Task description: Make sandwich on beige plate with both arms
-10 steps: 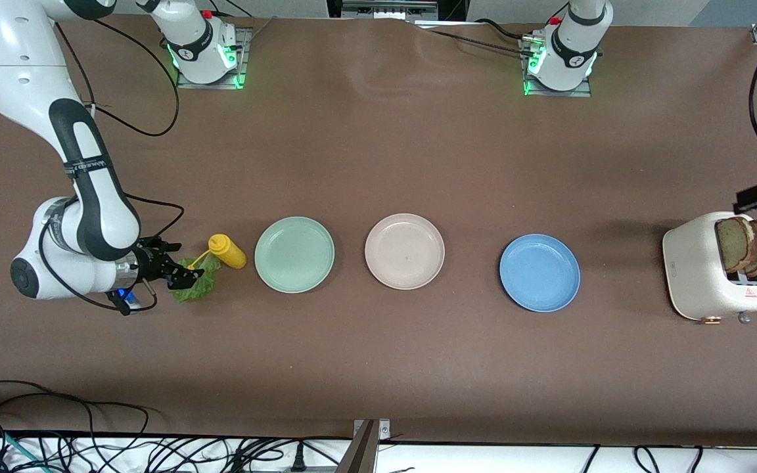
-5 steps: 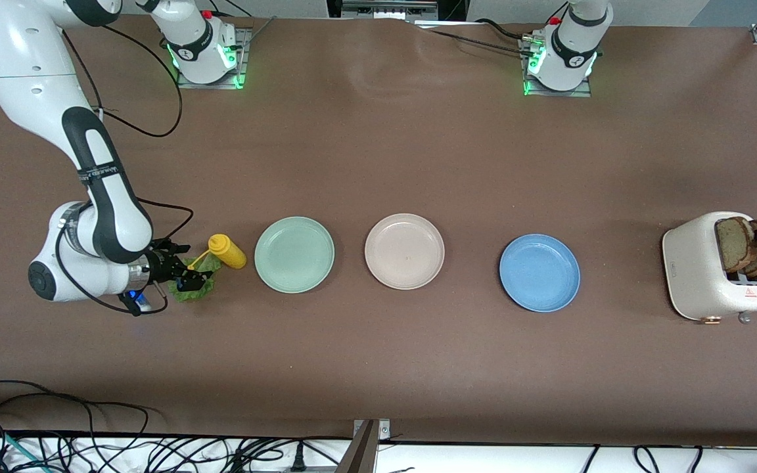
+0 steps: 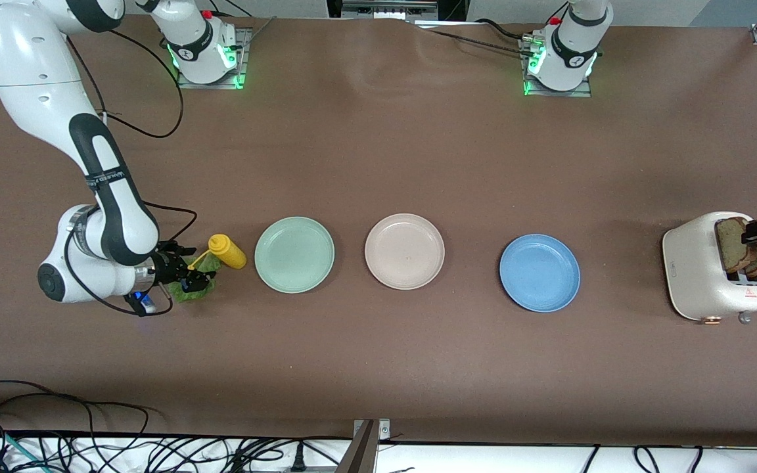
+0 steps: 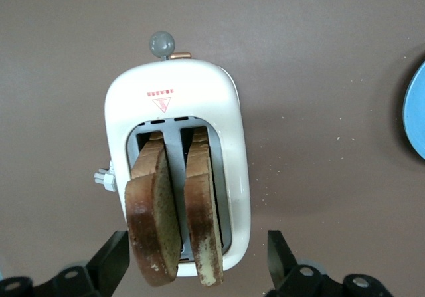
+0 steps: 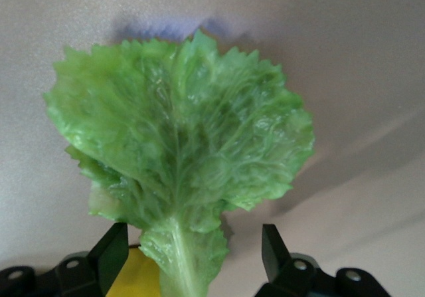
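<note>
The right gripper (image 5: 189,257) is seen with its jaws apart, one on each side of the lettuce leaf (image 5: 179,157). The pale stem sits right between them and nothing is pinched yet. The leaf's long axis, stem to ruffled tip, runs straight away from the jaws, so a simple squeeze on the stem looks like what's called for. It's thin, crinkly and floppy, so some droop should be expected once it's lifted. Over at the left arm's end of the bench, the left gripper (image 4: 199,270) is held above the toaster (image 4: 179,157), jaws also apart and straddling both bread slices (image 4: 176,224), which stand upright in the slots with dark crusts and a grainy crumb. No contact can be made out there. The lettuce lies on the bench (image 3: 378,368) just beside a yellow squeeze bottle (image 3: 226,251) at the right arm's end. The beige plate (image 3: 405,251) sits bare between a mint plate (image 3: 294,254) and a blue plate (image 3: 539,272), well apart from both grippers, the right one being somewhat nearer to it.
</note>
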`<action>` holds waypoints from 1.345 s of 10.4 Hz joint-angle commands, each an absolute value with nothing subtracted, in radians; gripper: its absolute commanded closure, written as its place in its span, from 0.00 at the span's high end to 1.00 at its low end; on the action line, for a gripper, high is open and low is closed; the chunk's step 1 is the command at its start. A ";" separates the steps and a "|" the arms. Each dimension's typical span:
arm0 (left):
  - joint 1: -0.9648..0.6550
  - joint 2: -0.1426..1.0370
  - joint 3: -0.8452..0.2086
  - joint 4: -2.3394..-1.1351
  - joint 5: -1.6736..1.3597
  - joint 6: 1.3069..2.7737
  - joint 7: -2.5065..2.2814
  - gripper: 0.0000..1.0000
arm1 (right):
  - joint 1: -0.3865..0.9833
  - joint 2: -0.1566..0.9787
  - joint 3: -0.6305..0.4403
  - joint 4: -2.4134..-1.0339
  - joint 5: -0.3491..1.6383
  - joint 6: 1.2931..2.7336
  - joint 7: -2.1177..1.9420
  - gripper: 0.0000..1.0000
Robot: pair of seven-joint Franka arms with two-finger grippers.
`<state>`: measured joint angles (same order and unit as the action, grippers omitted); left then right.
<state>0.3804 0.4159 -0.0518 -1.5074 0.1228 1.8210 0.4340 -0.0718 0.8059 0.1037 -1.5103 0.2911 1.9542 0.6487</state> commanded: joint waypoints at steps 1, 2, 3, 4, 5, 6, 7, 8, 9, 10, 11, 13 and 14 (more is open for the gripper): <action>0.374 0.407 -0.058 -1.548 0.143 1.809 0.379 0.91 | -0.071 0.819 0.109 -1.488 0.307 1.954 0.635 0.07; 0.374 0.405 -0.070 -1.555 0.149 1.809 0.368 0.90 | -0.071 0.818 0.110 -1.473 0.307 1.945 0.632 0.00; 0.379 0.408 -0.071 -1.560 0.149 1.812 0.370 0.90 | -0.072 0.818 0.110 -1.456 0.307 1.936 0.630 0.00; 0.379 0.408 -0.071 -1.572 0.149 1.813 0.367 0.87 | -0.072 0.818 0.109 -1.441 0.305 1.910 0.630 0.00; 0.380 0.407 -0.071 -1.580 0.149 1.815 0.351 0.86 | -0.074 0.816 0.109 -1.413 0.301 1.876 0.630 0.00; 0.383 0.414 -0.071 -1.582 0.156 1.822 0.351 0.84 | -0.080 0.818 0.106 -1.376 0.296 1.824 0.626 0.00; 0.383 0.417 -0.071 -1.588 0.158 1.836 0.350 0.79 | -0.081 0.818 0.100 -1.341 0.293 1.783 0.602 0.00; 0.387 0.417 -0.069 -1.606 0.163 1.854 0.360 0.48 | -0.083 0.815 0.089 -1.321 0.270 1.761 0.594 0.00; 0.382 0.417 -0.071 -1.611 0.220 1.858 0.359 0.12 | -0.086 0.812 0.084 -1.315 0.234 1.752 0.574 0.00; 0.382 0.417 -0.071 -1.611 0.235 1.859 0.360 0.04 | -0.086 0.810 0.083 -1.307 0.209 1.749 0.552 0.00; 0.387 0.417 -0.071 -1.606 0.238 1.859 0.359 0.00 | -0.107 0.808 0.084 -1.307 0.212 1.749 0.529 0.00; 0.387 0.414 -0.068 -1.591 0.245 1.858 0.345 0.00 | -0.118 0.796 0.086 -1.299 0.206 1.703 0.508 0.00; 0.387 0.408 -0.063 -1.585 0.253 1.858 0.350 0.00 | -0.118 0.784 0.084 -1.286 0.203 1.671 0.491 0.00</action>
